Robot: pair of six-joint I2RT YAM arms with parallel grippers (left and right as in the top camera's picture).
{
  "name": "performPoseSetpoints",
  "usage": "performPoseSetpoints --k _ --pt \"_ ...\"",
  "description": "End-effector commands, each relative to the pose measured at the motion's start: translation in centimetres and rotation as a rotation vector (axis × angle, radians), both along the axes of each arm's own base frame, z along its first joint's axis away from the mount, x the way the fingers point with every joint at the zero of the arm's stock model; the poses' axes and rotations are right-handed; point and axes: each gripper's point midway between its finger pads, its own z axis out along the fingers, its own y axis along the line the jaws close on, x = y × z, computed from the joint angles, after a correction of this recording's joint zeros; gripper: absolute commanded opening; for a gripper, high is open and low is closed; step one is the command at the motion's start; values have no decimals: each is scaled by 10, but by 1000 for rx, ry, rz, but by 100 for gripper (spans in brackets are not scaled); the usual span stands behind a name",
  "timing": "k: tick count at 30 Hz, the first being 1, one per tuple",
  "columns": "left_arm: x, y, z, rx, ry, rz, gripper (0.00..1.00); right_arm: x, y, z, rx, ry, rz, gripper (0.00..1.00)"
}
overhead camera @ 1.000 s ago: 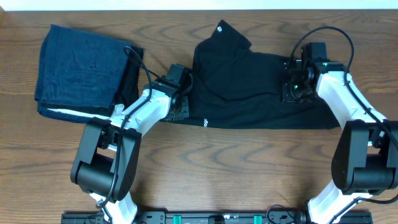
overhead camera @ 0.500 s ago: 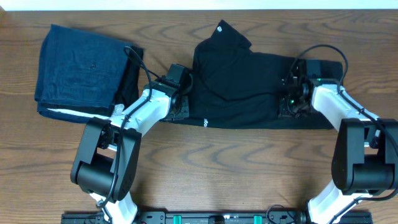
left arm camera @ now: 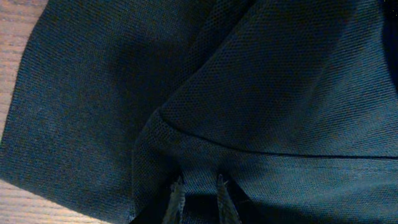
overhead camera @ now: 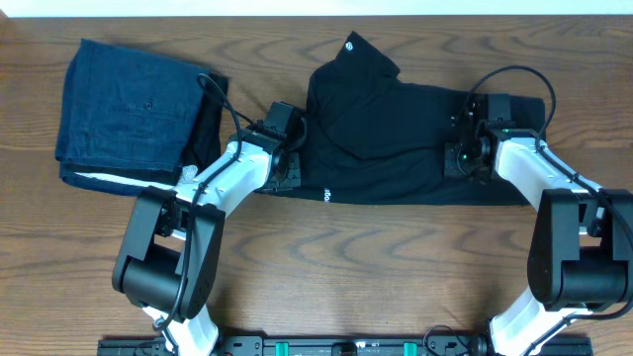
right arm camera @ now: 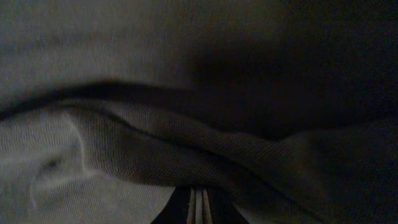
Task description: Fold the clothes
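The black shirt [overhead camera: 376, 129] lies spread across the middle of the table, collar toward the back, with a small white mark near the collar and one at the front hem. My left gripper [overhead camera: 287, 170] sits at the shirt's left edge. In the left wrist view its fingers [left arm camera: 200, 198] are part open with black mesh fabric [left arm camera: 280, 81] around and between the tips, not gripped. My right gripper [overhead camera: 461, 161] rests on the shirt's right part. In the right wrist view its fingers [right arm camera: 200, 208] are pressed together under a fold of the shirt [right arm camera: 124, 155].
A folded dark-blue denim-like garment [overhead camera: 129, 104] with a white edge lies at the back left, close to my left arm. Bare wooden table [overhead camera: 396, 257] runs along the front. The table's far edge is just behind the collar.
My right gripper has moved a little toward the left and front over the shirt's right part, and the fabric there has shifted with it. The left arm has not moved.
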Motion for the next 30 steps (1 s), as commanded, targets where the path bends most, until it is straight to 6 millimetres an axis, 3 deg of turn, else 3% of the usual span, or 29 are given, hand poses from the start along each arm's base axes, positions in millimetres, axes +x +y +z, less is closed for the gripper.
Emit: performPoseSetpoints --k 1,13,17,20,25,30 --pt "-3 4 -5 11 15 0 22 8 -13 3 -55 -38 -38 6" --pt "-3 4 -5 12 15 0 22 48 -26 21 -113 -218 -71 11" --pt "-3 4 -5 12 15 0 22 70 -36 39 -137 -314 -102 14" --pt "-3 4 -5 12 15 0 22 75 -47 62 -138 -328 -129 15" --pt "-3 4 -5 12 14 0 22 54 -73 98 -129 -268 -228 17" --pt "-3 4 -5 12 14 0 22 7 -95 88 -124 -91 -314 5"
